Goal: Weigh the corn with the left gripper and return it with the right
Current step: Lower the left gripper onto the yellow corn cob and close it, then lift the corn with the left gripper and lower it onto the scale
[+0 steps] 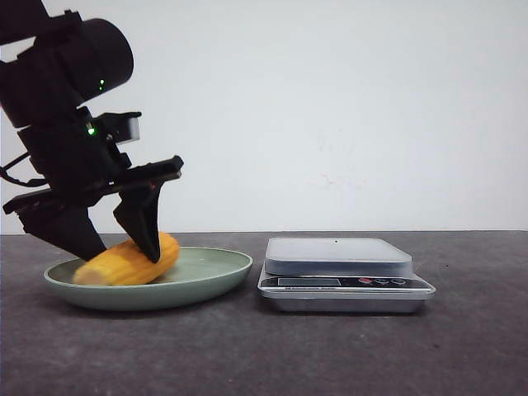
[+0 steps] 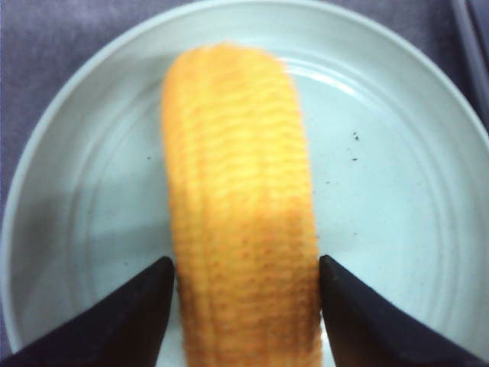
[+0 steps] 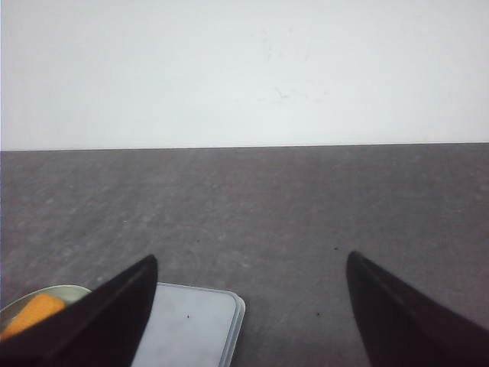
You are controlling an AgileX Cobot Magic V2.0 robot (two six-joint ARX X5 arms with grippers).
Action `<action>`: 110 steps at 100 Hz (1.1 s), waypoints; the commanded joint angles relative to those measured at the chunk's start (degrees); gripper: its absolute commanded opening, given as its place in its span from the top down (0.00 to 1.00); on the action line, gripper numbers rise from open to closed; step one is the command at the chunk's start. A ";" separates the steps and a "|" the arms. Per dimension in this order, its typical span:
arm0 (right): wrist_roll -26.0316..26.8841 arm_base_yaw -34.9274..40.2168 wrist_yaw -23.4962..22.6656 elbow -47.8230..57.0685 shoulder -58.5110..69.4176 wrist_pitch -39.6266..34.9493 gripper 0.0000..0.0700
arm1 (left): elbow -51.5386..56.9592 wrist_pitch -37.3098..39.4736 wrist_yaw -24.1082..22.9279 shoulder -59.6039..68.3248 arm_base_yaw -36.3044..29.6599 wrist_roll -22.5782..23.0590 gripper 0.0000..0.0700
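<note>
The corn is a stubby yellow-orange cob lying on its side in a pale green plate at the left of the table. My left gripper reaches down into the plate, one finger on each side of the cob. In the left wrist view both black fingertips press the flanks of the corn, which rests on the plate. My right gripper is out of the front view; in its wrist view it hangs open above the table, holding nothing. The corn shows at that view's edge.
A silver digital kitchen scale with a bare platform stands right of the plate, close to its rim. Its corner shows beneath my right gripper. The dark grey tabletop runs back to a white wall.
</note>
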 commanded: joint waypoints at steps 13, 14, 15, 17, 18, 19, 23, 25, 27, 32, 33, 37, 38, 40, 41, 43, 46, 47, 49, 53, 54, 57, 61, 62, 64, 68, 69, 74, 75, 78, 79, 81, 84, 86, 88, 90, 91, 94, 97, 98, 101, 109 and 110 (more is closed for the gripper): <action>-0.48 0.24 -0.09 1.20 0.17 0.46 0.30 | 0.68 0.68 -0.22 0.83 -0.37 -0.74 0.88; -0.48 0.24 -0.09 1.18 0.17 0.46 0.30 | 0.68 0.66 -0.22 0.83 -0.37 -0.66 0.92; -0.48 0.24 -0.09 1.20 0.17 0.48 0.30 | 0.68 0.68 -0.22 0.83 -0.39 -0.55 0.98; -0.48 0.24 -0.09 1.20 0.17 0.46 0.30 | 0.68 0.79 -0.22 0.83 -0.39 -0.46 1.00; -0.48 0.24 -0.09 1.20 0.17 0.48 0.30 | 0.68 0.83 -0.22 0.83 -0.42 -0.46 1.00; -0.48 0.24 -0.09 1.20 0.17 0.48 0.30 | 0.68 0.90 -0.22 0.83 -0.44 -0.46 0.99; -0.48 0.24 -0.11 1.20 0.17 0.46 0.30 | 0.70 1.20 -0.22 0.74 -0.57 -0.44 0.99; -0.50 0.24 -0.11 1.20 0.17 0.48 0.30 | 0.72 1.20 -0.22 0.61 -0.59 -0.46 0.99; -0.50 0.24 -0.09 1.20 0.17 0.44 0.30 | 0.76 1.20 -0.22 0.46 -0.61 -0.46 0.99; -0.48 0.24 -0.09 1.20 0.17 0.35 0.30 | 1.03 1.09 -0.22 -0.13 -0.68 -0.44 0.99; -0.48 0.24 -0.09 1.20 0.17 0.35 0.30 | 1.16 0.96 -0.22 -0.42 -0.70 -0.44 0.99; -0.48 0.24 -0.11 1.20 0.17 0.26 0.30 | 1.64 0.52 -0.22 -1.27 -0.85 -0.44 0.99; -0.48 0.24 -0.11 1.20 0.17 0.22 0.30 | 1.70 0.48 -0.22 -1.40 -0.87 -0.44 0.99; -0.50 0.24 -0.11 1.20 0.17 0.15 0.30 | 1.99 0.31 -0.22 -1.97 -1.01 -0.44 0.99; -0.48 0.24 -0.09 1.20 0.17 0.15 0.30 | 2.14 0.24 -0.22 -2.27 -1.07 -0.42 0.99; -0.48 0.24 -0.11 1.20 0.17 0.11 0.30 | 2.49 0.04 -0.22 -2.95 -1.20 -0.42 0.99; -0.48 0.24 -0.11 1.18 0.17 0.09 0.30 | 3.04 -0.26 -0.22 -3.98 -1.51 -0.55 0.99; -0.48 0.24 -0.11 1.20 0.17 0.09 0.30 | 3.26 -0.35 -0.20 -4.35 -1.62 -0.63 0.99; -0.48 0.24 -0.11 1.20 0.17 0.11 0.30 | 3.69 -0.66 -0.20 -5.14 -1.92 -0.76 0.99; -0.46 0.24 -0.11 1.18 0.17 0.15 0.30 | 4.72 -1.14 -0.20 -6.67 -2.67 -0.72 0.99; -0.46 0.24 -0.11 1.20 0.17 0.15 0.30 | 5.03 -1.22 -0.20 -7.02 -2.91 -0.72 0.99; -0.42 0.24 -0.11 1.20 0.17 0.15 0.30 | 6.01 -1.51 -0.20 -8.02 -3.67 -0.74 0.99; -0.26 0.24 -0.11 1.18 0.17 0.15 0.30 | 7.43 -1.88 -0.13 -9.01 -4.96 -0.74 0.99; -0.24 0.24 -0.11 1.20 0.17 0.15 0.30 | 7.85 -2.03 -0.13 -9.20 -5.35 -0.74 0.99; -0.22 0.24 -0.11 1.20 0.17 0.15 0.30 | 8.76 -2.40 -0.13 -9.44 -6.14 -0.74 0.99; -0.22 0.24 -0.09 1.20 0.17 0.15 0.30 | 10.99 -3.15 -0.22 -9.49 -7.69 -0.74 0.99; -0.22 0.24 -0.09 1.20 0.17 0.15 0.30 | 11.54 -3.30 -0.24 -9.49 -8.02 -0.74 0.99; -0.22 0.24 -0.11 1.20 0.17 0.15 0.30 | 14.80 -4.02 -1.22 -9.11 -9.75 -0.87 0.99; -0.24 0.24 -0.11 1.18 0.17 0.15 0.30 | 15.34 -4.02 -1.53 -8.98 -10.03 -0.98 0.99; -0.24 0.24 -0.11 1.20 0.17 0.15 0.30 | 16.70 -3.98 -2.19 -8.66 -10.82 -1.18 0.99; -0.24 0.24 -0.11 1.20 0.17 0.13 0.30 | 17.25 -3.96 -2.45 -8.46 -11.13 -1.25 0.99; -0.22 0.24 -0.11 1.20 0.17 0.11 0.30 | 18.45 -3.85 -2.97 -8.00 -11.74 -1.40 0.99; -0.22 0.24 -0.13 1.20 0.17 0.09 0.30 | 20.35 -3.82 -3.52 -7.06 -12.74 -1.38 0.99; -0.24 0.24 -0.13 1.20 0.17 0.09 0.30 | 21.92 -3.93 -3.89 -6.05 -13.44 -1.42 0.99; -0.24 0.24 -0.11 1.20 0.17 0.09 0.30 | 23.37 -4.11 -4.17 -5.14 -13.99 -1.51 0.99; -0.24 0.24 -0.11 1.20 0.17 0.11 0.30 | 24.26 -4.22 -4.31 -4.46 -14.36 -1.62 0.99; -0.24 0.24 -0.11 1.20 0.17 0.13 0.30 | 25.22 -4.37 -4.33 -3.69 -14.71 -1.73 0.99; -0.24 0.24 -0.11 1.20 0.15 0.13 0.30 | 26.80 -4.50 -4.33 -2.32 -15.21 -1.90 0.99; -0.22 0.24 -0.11 1.20 0.15 0.13 0.30 | 28.63 -4.76 -4.33 -0.55 -15.82 -2.36 0.99; -0.22 0.24 -0.11 1.20 0.15 0.13 0.30 | 29.51 -5.01 -4.33 0.28 -16.15 -2.60 0.99; -0.22 0.24 -0.13 1.20 0.15 0.09 0.30 | 30.88 -5.25 -4.33 1.77 -16.61 -2.97 0.99; -0.22 0.24 -0.11 1.20 0.11 0.07 0.30 | 34.60 -5.73 -4.35 6.82 -18.05 -4.31 0.99; -0.22 0.24 -0.11 1.20 0.11 0.07 0.30 | 34.95 -5.70 -4.35 7.41 -18.21 -4.46 0.99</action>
